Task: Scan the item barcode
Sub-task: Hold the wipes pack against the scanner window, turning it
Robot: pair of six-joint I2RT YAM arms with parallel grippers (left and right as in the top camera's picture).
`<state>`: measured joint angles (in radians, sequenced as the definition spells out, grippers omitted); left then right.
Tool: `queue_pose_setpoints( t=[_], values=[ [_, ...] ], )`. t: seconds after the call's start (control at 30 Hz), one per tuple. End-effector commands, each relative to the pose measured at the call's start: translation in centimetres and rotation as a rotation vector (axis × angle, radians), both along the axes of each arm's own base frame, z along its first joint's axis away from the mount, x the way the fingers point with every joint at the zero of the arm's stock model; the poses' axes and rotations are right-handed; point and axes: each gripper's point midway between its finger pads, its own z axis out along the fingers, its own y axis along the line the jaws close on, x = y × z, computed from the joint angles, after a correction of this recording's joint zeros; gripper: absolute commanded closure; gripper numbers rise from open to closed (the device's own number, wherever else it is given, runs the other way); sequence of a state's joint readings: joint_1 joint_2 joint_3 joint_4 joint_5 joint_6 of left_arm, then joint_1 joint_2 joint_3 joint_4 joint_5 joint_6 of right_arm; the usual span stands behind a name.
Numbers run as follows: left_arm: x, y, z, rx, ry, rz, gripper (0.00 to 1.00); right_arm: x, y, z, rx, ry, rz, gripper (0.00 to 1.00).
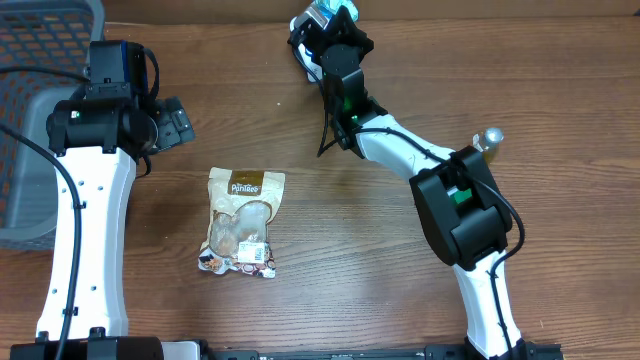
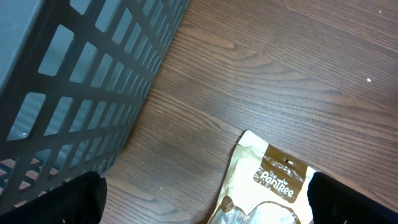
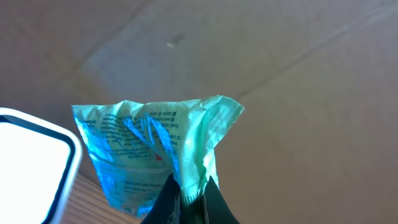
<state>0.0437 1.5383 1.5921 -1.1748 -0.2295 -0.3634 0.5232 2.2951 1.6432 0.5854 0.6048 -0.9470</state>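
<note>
Overhead, the left fingers (image 1: 176, 124) stand wide apart and empty between the basket (image 1: 40, 110) and a pouch (image 1: 243, 222) lying flat on the desk (image 1: 350, 285); the right fingers (image 1: 338, 32) hold a blue-green packet (image 1: 316, 14) at the far edge. The left wrist shows the pouch's top between those spread fingers. The right wrist shows its fingers pinched shut on the packet's crumpled edge.

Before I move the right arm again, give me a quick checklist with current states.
1. Right end effector shut on the green packet: ok.
2. Barcode showing on the packet: cannot tell, only small print is visible.
3. Packet aimed at the white device: cannot tell.
4. Left end effector open and empty: ok.
5. Snack pouch lying free, not gripped: ok.
</note>
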Motion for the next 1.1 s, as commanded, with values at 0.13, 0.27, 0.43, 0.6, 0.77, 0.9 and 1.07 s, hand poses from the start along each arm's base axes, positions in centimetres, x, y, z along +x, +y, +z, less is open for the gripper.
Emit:
queue_pose_setpoints(
  t=[0.13, 0.27, 0.43, 0.6, 0.77, 0.9, 1.07],
  values=[
    [0.1, 0.3, 0.6, 0.018, -0.015, -0.003, 0.0, 0.5, 2.3, -1.8, -0.001, -0.004, 0.104, 0.96],
    [0.1, 0.3, 0.6, 0.018, -0.015, -0.003, 0.01, 1.0, 1.8, -3.8, -0.017, 0.026, 0.093, 0.96],
    [0.1, 0.3, 0.6, 0.018, -0.015, -0.003, 0.01, 1.0, 1.7, -4.8, -0.033, 0.059, 0.091, 0.96],
    [0.1, 0.3, 0.6, 0.018, -0.015, -0.003, 0.0, 0.6, 2.1, -5.7, -0.053, 0.095, 0.089, 0.96],
    [0.1, 0.3, 0.6, 0.018, -0.015, -0.003, 0.0, 0.1, 2.8, -6.8, -0.077, 0.138, 0.1, 0.96],
    [0.1, 0.3, 0.6, 0.018, -0.015, -0.003, 0.01, -0.5, 3.3, -7.4, -0.095, 0.162, 0.088, 0.96],
    [0.1, 0.3, 0.6, 0.018, -0.015, -0.003, 0.01, -1.1, 3.7, -8.1, -0.117, 0.19, 0.074, 0.96]
  ],
)
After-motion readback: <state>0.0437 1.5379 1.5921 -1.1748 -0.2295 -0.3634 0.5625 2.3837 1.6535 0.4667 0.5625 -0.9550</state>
